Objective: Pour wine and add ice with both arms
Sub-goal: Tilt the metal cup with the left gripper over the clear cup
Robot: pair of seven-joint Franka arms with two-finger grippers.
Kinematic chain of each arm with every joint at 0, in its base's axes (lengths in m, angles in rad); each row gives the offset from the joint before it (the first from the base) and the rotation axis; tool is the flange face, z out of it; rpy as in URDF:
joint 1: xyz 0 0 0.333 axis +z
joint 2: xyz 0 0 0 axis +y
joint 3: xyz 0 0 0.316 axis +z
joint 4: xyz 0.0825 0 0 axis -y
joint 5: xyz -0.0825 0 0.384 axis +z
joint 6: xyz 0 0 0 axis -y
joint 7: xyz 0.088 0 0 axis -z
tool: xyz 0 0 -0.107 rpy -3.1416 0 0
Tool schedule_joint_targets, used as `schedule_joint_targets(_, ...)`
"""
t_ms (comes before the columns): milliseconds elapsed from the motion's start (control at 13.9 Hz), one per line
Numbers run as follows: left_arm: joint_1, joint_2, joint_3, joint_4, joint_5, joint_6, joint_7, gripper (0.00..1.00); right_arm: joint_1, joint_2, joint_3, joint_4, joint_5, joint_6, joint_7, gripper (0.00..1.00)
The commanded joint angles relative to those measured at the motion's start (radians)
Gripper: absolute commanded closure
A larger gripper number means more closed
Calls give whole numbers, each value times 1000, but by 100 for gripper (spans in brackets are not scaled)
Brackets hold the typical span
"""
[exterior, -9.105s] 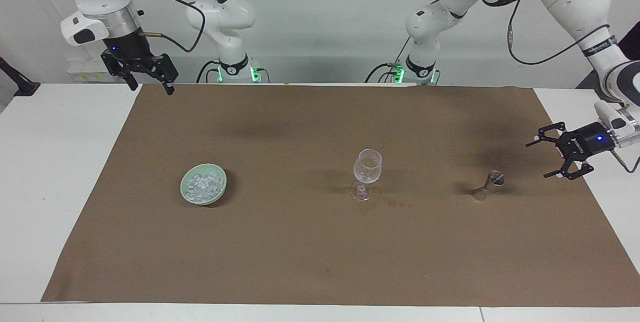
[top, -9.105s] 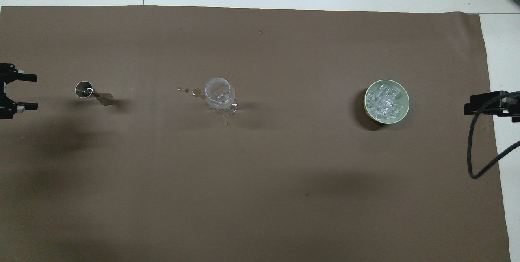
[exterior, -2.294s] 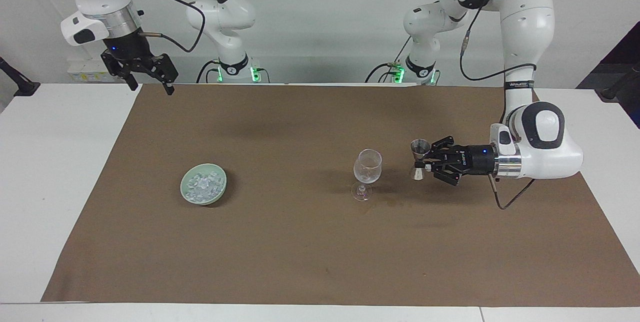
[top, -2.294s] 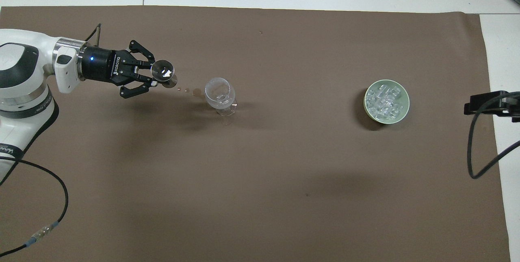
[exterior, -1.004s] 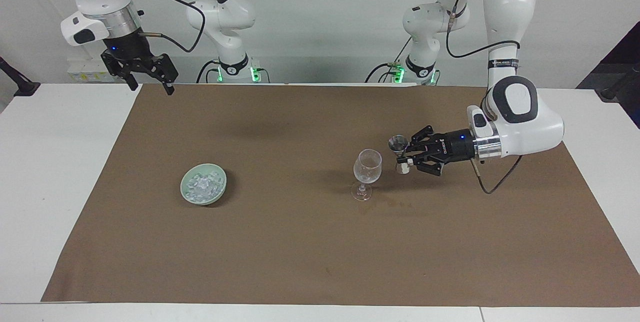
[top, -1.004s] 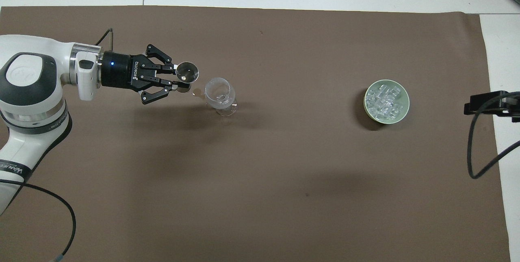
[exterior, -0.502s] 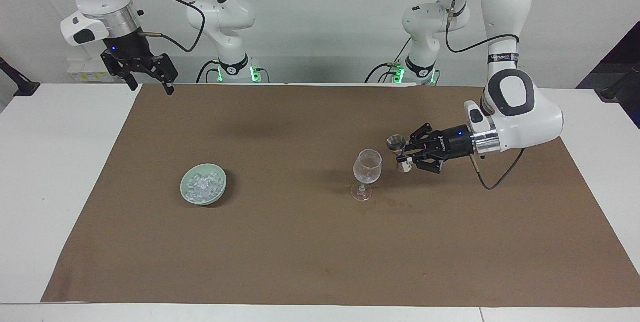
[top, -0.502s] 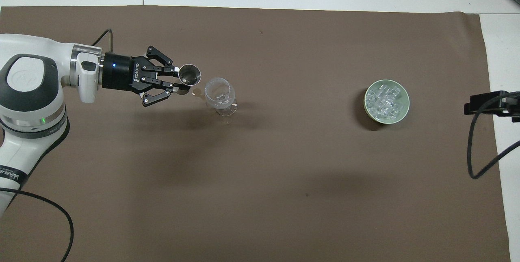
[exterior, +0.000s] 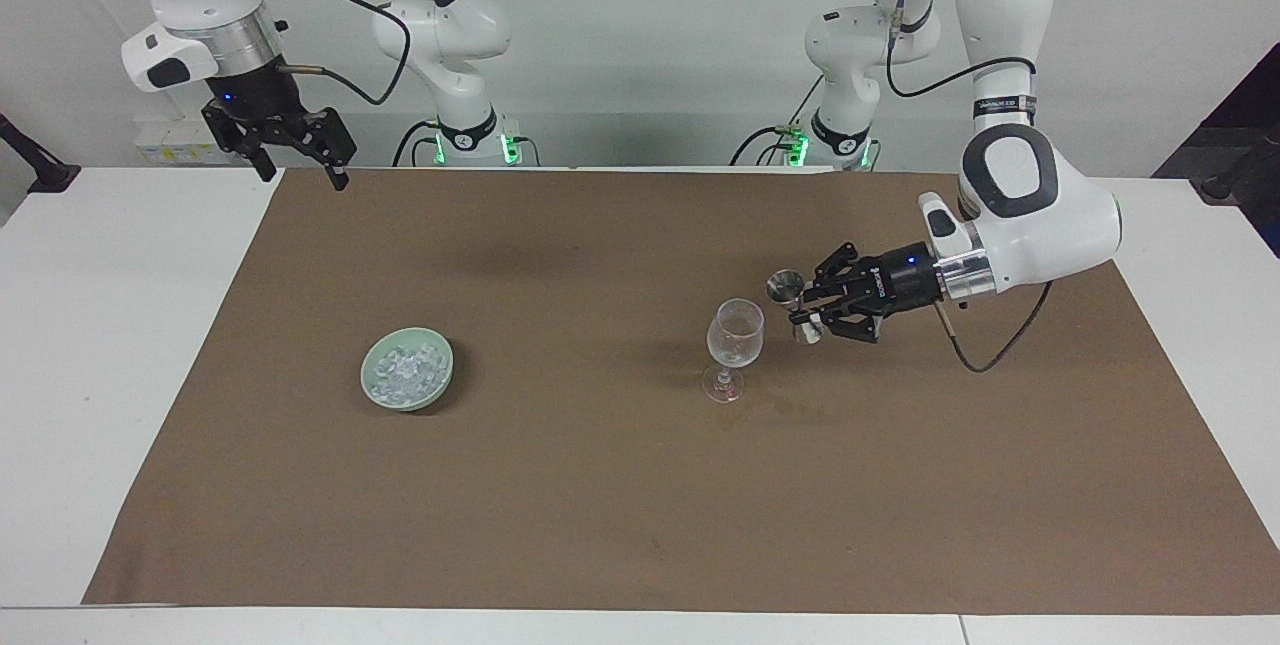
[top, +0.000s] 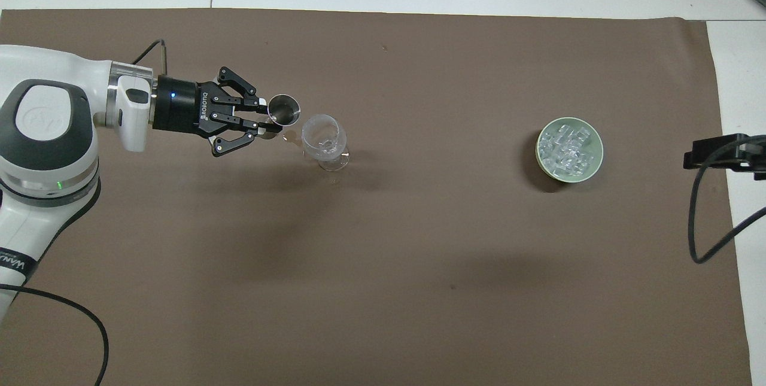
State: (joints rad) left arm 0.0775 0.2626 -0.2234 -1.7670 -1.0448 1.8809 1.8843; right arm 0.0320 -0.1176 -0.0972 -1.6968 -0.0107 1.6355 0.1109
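- Beside the rim of the clear stemmed wine glass (exterior: 735, 335), toward the left arm's end of the brown table mat (exterior: 640, 485), hangs the small steel double-cone jigger (exterior: 787, 289), mouth up and clear of the mat, pinched at its narrow waist by the left gripper (exterior: 808, 309), whose fingertips are closed tight on it.
- Judged from this, the step in hand is the pour, and none has begun: the jigger stands upright and just short of the glass.
- To do it well, the jigger's lip should come over the bowl of the glass before any tilt; a slow roll of the wrist toward the glass should keep the stream inside the narrow opening.
- A few wet spots (top: 289, 136) on the mat by the glass's foot suggest how easily drops miss.
- A knock on the rim could topple the slim-stemmed glass, so height above it matters.
- I cannot tell how much liquid the jigger holds.
- Ice (exterior: 405, 371), many small clear-to-whitish chunks, lies heaped in the pale green round bowl (exterior: 441, 380), which sits on the mat toward the right arm's end, well apart from the glass.
- Over the mat's side edge at the right arm's end, the right gripper (exterior: 297, 161) waits with fingers spread and empty.
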Motion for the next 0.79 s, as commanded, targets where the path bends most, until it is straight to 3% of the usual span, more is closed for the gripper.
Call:
schedule_joint_targets(0, -22, -48, 21, -40, 25, 46, -24, 100, -15, 3, 8, 2, 21, 6, -20, 0)
schedule_joint_targets(717, -68, -83, 21, -42, 155, 101, -157, 100, -15, 3, 8, 2, 21, 6, -20, 0)
